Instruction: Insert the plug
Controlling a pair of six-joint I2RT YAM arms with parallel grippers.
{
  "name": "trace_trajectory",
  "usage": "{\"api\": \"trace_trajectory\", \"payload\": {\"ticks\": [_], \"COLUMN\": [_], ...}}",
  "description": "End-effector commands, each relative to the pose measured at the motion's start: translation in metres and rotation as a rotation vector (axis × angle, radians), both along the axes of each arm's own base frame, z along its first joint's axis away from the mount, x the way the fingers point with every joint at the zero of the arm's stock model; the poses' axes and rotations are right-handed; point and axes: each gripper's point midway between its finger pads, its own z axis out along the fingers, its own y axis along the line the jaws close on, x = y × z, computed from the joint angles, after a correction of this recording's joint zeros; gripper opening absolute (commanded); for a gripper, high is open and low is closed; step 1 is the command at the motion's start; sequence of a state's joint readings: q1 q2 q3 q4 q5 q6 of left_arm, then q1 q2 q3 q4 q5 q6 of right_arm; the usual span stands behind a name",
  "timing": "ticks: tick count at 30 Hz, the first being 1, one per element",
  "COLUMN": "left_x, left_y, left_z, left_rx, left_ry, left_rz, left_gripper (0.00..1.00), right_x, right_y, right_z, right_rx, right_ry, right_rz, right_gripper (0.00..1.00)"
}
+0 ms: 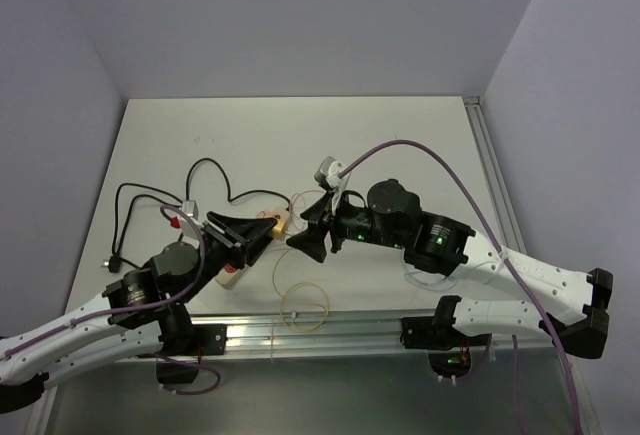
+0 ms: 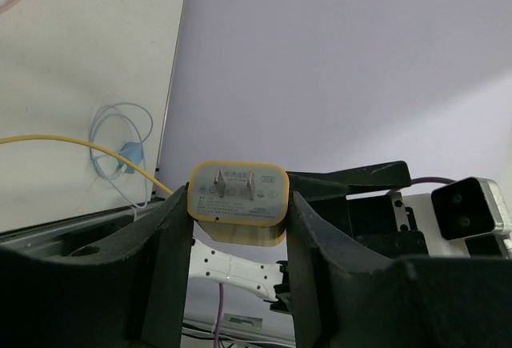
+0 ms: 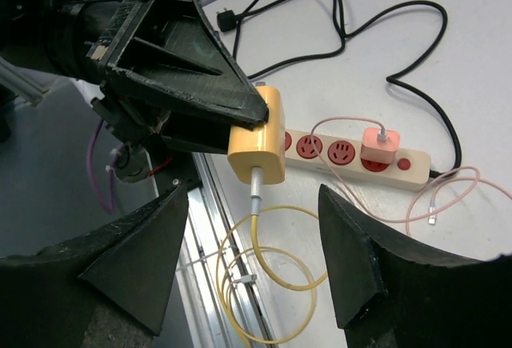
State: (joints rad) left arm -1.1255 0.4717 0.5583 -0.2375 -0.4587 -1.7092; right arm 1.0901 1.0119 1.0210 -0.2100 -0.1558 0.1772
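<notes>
"Between the fingers of the left gripper [image 2: 238, 204], what is that block?"

"That is the plug [image 2: 240, 230], a cream-yellow plastic cube with rounded corners and a glossy skin. The 2 matte black fingers [image 2: 164, 268] press on opposite sides of it, so the left tool is clamped on the plug."

"Any writing on it?"

"Its grey face carries a label [image 2: 268, 192] of fine print and small marks around 2 flat metal prongs [image 2: 218, 180]. The print is too small to read, and no brand can be made out."

"Where does it sit?"

"It is held in the air, well above the table and the power strip [image 3: 418, 174], with the prongs bare and turned toward the left wrist camera. A yellow cable [image 3: 254, 244] leaves its other end through a white collar and loops in a coil on the white table [image 1: 400, 145]."

"And the strip?"

"Long, cream plastic, with round red socket faces, at least 3 of them free. A small pink adapter [image 3: 378, 148] sits in the next one, trailing a thin pink cable [image 3: 456, 196]. A black cord [image 3: 416, 52] winds away over the table."

"The right gripper [image 3: 252, 194]?"

"Its 2 wedge-shaped black fingers [image 3: 136, 260], rough and ribbed, stand apart with nothing gripped. The plug hangs beyond the gap."
</notes>
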Motion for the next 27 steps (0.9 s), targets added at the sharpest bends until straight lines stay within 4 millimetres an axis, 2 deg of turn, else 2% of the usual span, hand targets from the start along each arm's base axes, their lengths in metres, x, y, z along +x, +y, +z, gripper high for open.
{"api": "trace_trajectory", "payload": {"ticks": [1, 8, 15, 16, 19, 22, 24, 25, 26, 27], "left_x": [-0.003, -0.005, -0.008, -0.008, -0.008, -0.011, -0.011, -0.011, -0.011, -0.01], "left_y": [0.002, -0.003, -0.008, -0.008, -0.009, -0.009, -0.01, -0.009, -0.008, -0.006], "left_z": [0.014, 0.013, 0.017, 0.017, 0.016, 0.021, 0.02, 0.02, 0.021, 0.013], "left_rx": [-0.071, -0.08, -0.133, -0.137, -0.151, -0.187, -0.2, -0.2, -0.197, -0.158], "left_ry": [0.026, 0.046, 0.046, 0.049, 0.05, 0.041, 0.048, 0.046, 0.043, 0.048], "left_rz": [-0.004, -0.025, -0.052, -0.051, -0.055, -0.069, -0.074, -0.073, -0.069, -0.056], "left_gripper": [0.0, 0.0, 0.0, 0.0, 0.0, 0.0, 0.0, 0.0, 0.04, 0.15], "right_x": [-0.008, -0.004, 0.002, 0.002, 0.001, 0.005, 0.009, 0.011, 0.013, 0.014], "right_y": [0.006, 0.018, 0.03, 0.032, 0.038, 0.041, 0.043, 0.043, 0.044, 0.045], "right_z": [0.027, 0.015, 0.014, 0.018, 0.013, 0.011, 0.011, 0.012, 0.011, 0.009], "right_rx": [0.053, 0.029, 0.053, 0.072, 0.066, 0.08, 0.107, 0.117, 0.116, 0.105], "right_ry": [-0.08, -0.08, -0.089, -0.098, -0.076, -0.065, -0.061, -0.064, -0.057, -0.051], "right_rz": [0.069, 0.092, 0.089, 0.093, 0.108, 0.087, 0.06, 0.05, 0.04, 0.033], "right_gripper": [0.73, 0.73, 0.71, 0.69, 0.58, 0.56, 0.39, 0.26, 0.0, 0.0]}}
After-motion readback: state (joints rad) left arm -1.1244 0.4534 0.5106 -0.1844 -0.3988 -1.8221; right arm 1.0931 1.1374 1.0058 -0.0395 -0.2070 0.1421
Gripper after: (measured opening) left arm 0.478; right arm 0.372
